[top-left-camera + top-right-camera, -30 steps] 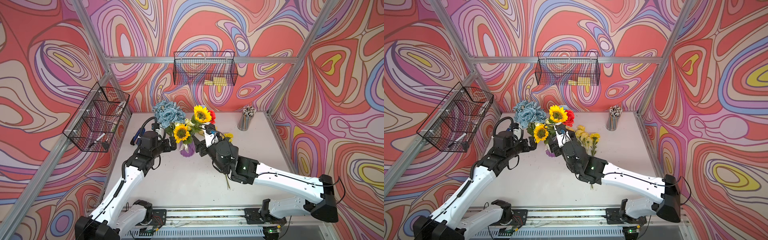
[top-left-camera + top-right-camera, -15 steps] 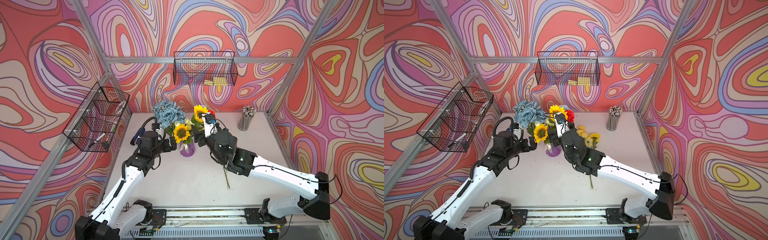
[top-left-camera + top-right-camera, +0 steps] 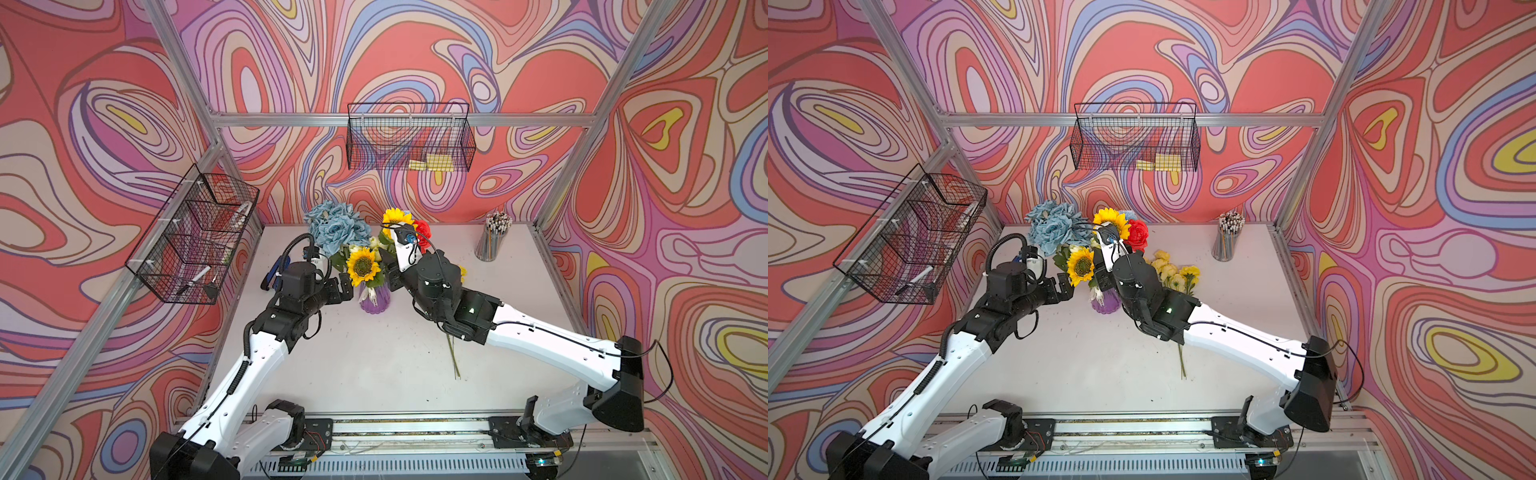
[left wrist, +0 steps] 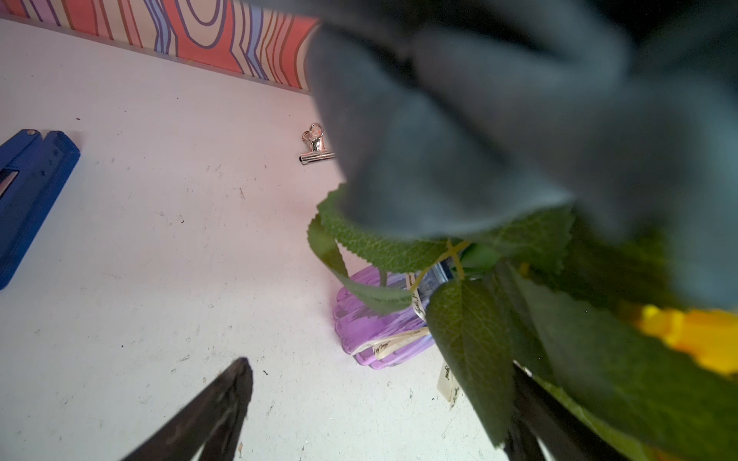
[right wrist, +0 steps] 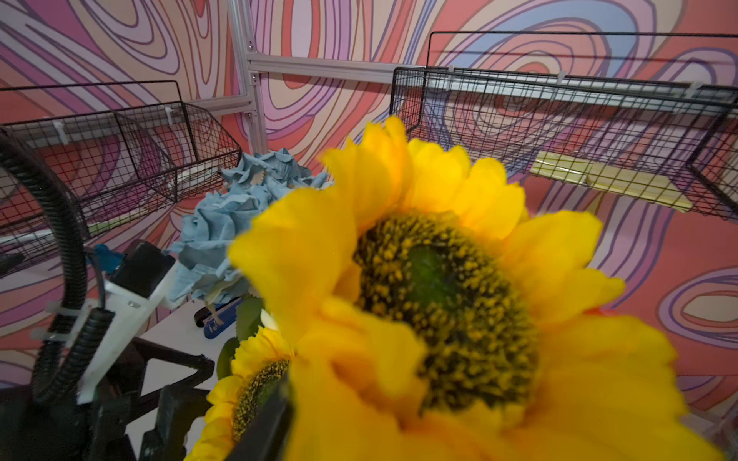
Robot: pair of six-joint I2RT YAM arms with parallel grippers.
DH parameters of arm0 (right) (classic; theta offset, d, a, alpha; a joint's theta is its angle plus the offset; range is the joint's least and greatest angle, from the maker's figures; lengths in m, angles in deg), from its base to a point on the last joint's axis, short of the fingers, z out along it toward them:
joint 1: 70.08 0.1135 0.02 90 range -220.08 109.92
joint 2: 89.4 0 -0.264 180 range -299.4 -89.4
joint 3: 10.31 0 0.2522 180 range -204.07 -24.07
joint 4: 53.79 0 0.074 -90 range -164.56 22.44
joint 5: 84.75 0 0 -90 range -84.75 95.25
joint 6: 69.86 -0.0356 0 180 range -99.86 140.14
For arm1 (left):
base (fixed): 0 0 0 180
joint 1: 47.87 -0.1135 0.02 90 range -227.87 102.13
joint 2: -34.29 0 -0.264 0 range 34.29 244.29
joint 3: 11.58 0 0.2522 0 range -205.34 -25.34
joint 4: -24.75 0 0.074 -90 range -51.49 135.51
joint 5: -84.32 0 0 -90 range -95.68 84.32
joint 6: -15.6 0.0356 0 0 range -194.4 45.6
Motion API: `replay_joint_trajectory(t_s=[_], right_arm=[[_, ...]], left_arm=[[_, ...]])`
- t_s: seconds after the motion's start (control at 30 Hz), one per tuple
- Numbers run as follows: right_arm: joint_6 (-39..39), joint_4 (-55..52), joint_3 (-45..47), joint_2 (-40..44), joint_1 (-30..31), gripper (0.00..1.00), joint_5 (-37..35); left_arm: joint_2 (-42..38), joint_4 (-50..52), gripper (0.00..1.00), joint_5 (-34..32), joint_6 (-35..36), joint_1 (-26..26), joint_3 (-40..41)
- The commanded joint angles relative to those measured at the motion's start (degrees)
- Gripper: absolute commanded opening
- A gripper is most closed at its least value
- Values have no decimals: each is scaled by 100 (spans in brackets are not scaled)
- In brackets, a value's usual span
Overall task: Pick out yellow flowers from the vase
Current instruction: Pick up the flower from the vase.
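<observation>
vase (image 3: pixel 375 297): purple, upright at frame centre in both top views, between the two grippers.
in the vase: front sunflower (image 3: pixel 363 266) low, back sunflower (image 3: pixel 395 217) higher behind.
on the table (image 3: pixel 353 365): yellow roses (image 3: pixel 1166 266) and carnation (image 3: pixel 1191 272) lie right of centre, stems under the right arm.
left gripper (image 3: pixel 344 287): just left of the vase, jaws spread wide, holding nothing.
right gripper (image 3: pixel 392 277): at the stems above the vase; grip cannot be told.

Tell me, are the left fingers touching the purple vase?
Apart. In the left wrist view the vase stands beyond the spread left fingers, bare table showing around its base.
</observation>
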Motion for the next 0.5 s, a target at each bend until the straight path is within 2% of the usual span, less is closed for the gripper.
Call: replay_joint_trajectory(t_s=[0.0,0.17,0.37,0.47], right_arm=[[56,-45,-183,76,-16,38,114],[140,-102,-272,132,-15,25,212],[204,-214,-471,133,-21,16,343],[250,-260,-557,139,-21,2,390]], left_arm=[[-1,-90,95,2,89,-37,-81],[-12,-100,95,0,73,-42,-78],[-36,-92,95,-6,72,-36,-81],[-27,-105,95,3,64,-42,-80]])
